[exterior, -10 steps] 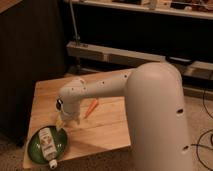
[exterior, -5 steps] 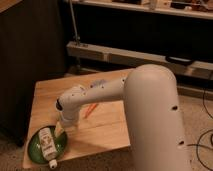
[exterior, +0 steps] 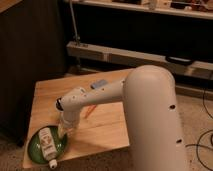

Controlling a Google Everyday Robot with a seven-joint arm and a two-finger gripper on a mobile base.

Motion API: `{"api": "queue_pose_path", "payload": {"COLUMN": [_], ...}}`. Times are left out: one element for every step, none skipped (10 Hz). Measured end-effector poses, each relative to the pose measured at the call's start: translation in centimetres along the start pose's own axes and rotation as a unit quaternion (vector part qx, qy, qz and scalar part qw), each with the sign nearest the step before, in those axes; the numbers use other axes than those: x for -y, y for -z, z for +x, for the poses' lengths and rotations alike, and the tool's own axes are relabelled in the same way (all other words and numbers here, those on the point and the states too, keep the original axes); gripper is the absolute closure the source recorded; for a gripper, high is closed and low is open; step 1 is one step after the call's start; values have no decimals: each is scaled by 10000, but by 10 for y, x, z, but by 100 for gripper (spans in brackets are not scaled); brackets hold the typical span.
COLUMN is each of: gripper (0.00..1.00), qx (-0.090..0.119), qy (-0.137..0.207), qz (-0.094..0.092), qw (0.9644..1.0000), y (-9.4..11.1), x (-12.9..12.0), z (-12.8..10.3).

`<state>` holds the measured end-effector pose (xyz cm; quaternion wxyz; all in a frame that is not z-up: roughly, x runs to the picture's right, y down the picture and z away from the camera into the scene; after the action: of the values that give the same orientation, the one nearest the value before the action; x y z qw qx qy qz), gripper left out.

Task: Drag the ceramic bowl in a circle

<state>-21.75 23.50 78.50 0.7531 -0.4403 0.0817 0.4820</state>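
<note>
The ceramic bowl (exterior: 34, 150) is a wide, shallow, glossy green dish at the front left corner of the wooden table (exterior: 50, 97). A bottle with a white label (exterior: 48, 145) lies in it. My gripper (exterior: 65, 132) hangs below the white wrist (exterior: 70, 107) and reaches down at the bowl's back right rim. I cannot tell whether it touches the rim. The thick white arm (exterior: 150, 115) crosses the table from the right and hides part of it.
A thin orange object (exterior: 90, 111) lies on the table just right of the wrist. A small blue object (exterior: 99, 83) lies near the table's far edge. Dark cabinets and a metal rack stand behind. The bowl sits close to the table's front edge.
The wrist has dropped slightly toward the bowl's rim. The bowl and bottle stay in about the same place.
</note>
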Motion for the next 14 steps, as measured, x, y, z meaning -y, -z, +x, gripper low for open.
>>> {"api": "queue_pose_path", "payload": {"gripper": [71,83,93,99,100,100,100,100,100,100,100,100,100,100], "qx": [-11,-13,-43,-28,-24,-27,-45,-67,-100,-131,-203,-267,-295,-297], "qy": [13,14,-19,-86,-185,-294,-381,-506,-642,-703,-793,-904,-1072,-1177], "qz": [5,28,91,156,267,405,491,589,686,716,729,764,796,828], "qw": [10000,10000,9999,9998,9995,9987,9981,9970,9955,9949,9940,9926,9906,9891], "y": [-1,1,3,9,18,29,36,45,55,57,58,59,63,68], "x": [-2,-5,-4,-3,3,15,26,40,55,59,66,79,95,106], "z": [0,-2,-2,-4,-5,-7,-7,-4,1,4,9,15,22,28]}}
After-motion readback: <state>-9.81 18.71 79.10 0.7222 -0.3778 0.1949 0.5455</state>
